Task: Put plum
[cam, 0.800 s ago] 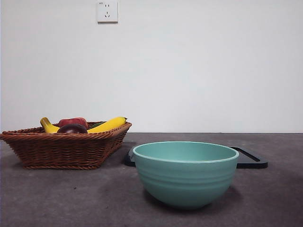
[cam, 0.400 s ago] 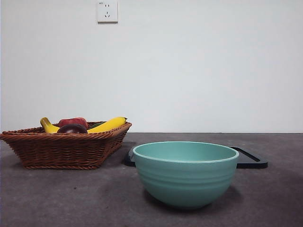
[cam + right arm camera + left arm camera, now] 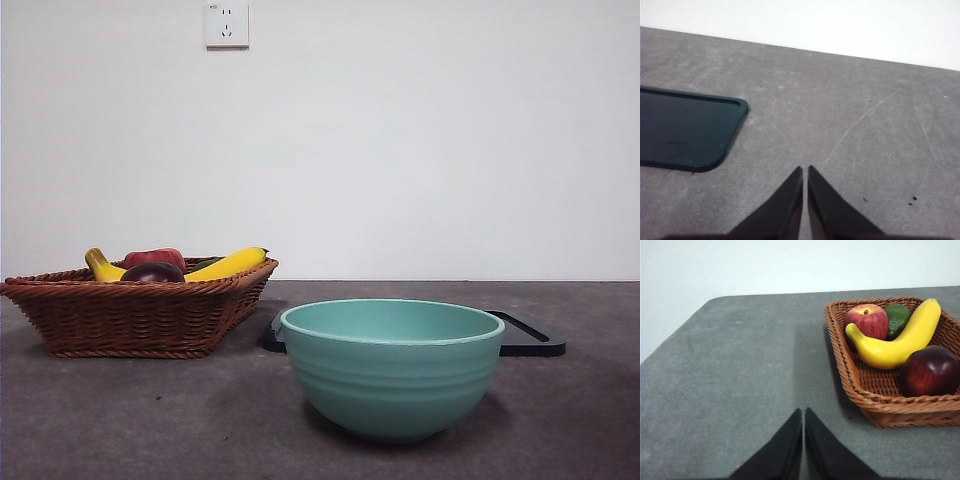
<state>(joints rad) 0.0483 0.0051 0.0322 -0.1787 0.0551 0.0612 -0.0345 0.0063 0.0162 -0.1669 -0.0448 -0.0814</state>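
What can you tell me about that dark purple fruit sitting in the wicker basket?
The plum is a round, glossy fruit with smooth, dark maroon-purple skin that catches soft highlights. It looks whole and unmarked. It rests inside the woven basket, in a corner close to the rim, and seems to touch the yellow banana beside it. From the front view only its top shows above the basket's edge. Neither gripper is on it.

a plain white wall [image 3: 420, 150] rises behind the grey, felt-like surface [image 3: 130, 420] (faintly scratched), with a white power socket [image 3: 227, 25] mounted high up.
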